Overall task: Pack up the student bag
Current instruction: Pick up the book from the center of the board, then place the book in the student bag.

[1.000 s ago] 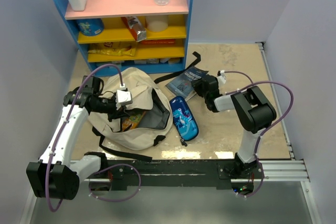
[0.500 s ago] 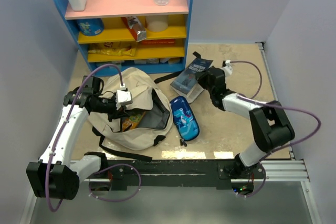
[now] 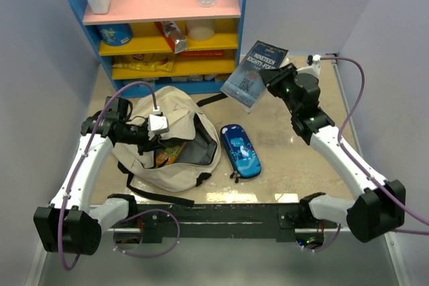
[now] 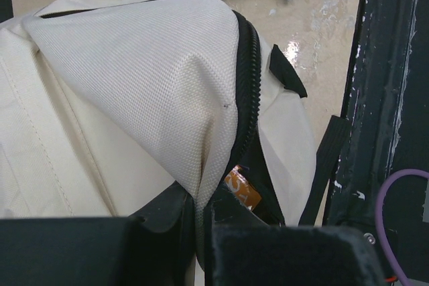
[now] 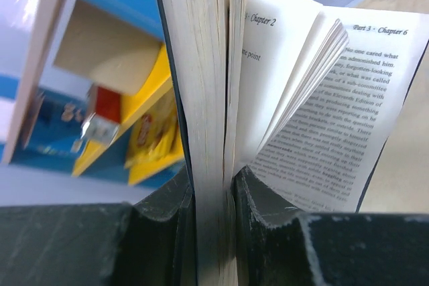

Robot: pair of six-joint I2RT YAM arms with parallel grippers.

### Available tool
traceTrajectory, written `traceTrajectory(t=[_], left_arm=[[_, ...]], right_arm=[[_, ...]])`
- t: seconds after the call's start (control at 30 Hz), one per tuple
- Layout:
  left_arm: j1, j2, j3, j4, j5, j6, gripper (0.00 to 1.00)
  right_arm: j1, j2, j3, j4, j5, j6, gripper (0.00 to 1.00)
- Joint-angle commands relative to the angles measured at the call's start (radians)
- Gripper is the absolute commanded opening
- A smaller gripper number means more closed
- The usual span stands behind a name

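Note:
The student bag (image 3: 177, 125), cream with black zip and straps, lies open at the left of the table. My left gripper (image 3: 155, 132) is shut on the cream flap beside the zip (image 4: 200, 222), holding the bag (image 4: 134, 85) open. An orange packet (image 4: 242, 189) shows inside. A dark paperback book (image 3: 253, 74) hangs in the air right of the shelf. My right gripper (image 3: 273, 78) is shut on it. In the right wrist view the fingers clamp most of the page block (image 5: 213, 195), and the rest of the book's (image 5: 208, 98) pages fan loose to the right.
A blue pencil case (image 3: 241, 151) lies on the table just right of the bag. A blue shelf unit (image 3: 167, 25) with yellow and pink boards, snacks, a bottle and a white container stands at the back. Black bag straps trail toward the arm bases.
The right arm has lifted the book off the table and carried it up and back, toward the shelf's right side. The left gripper and bag have stayed put.

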Motion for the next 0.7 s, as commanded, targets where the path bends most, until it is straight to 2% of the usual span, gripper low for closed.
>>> traceTrajectory(t=[0.0,0.13,0.33,0.5,0.67], left_arm=[[-0.005,-0.017,0.024,0.039,0.046,-0.024,0.0],[-0.005,-0.023,0.03,0.056,0.043,-0.043,0.0],[-0.005,-0.034,0.039,0.087,0.046,-0.081,0.0],[-0.005,-0.04,0.042,0.128,0.049,-0.128,0.0],[-0.007,-0.049,0.042,0.159,0.054,-0.162,0.0]], right_arm=[[0.003,-0.166,-0.018,-0.08,-0.19,0.092,0.0],[0.001,-0.285,-0.156,-0.117,-0.342,0.187,0.0],[0.041,-0.408,-0.239,-0.247,-0.496,0.202,0.0],[0.086,-0.411,-0.262,-0.282,-0.59,0.216,0.0],[0.257,-0.326,-0.287,-0.195,-0.576,0.26,0.0]])
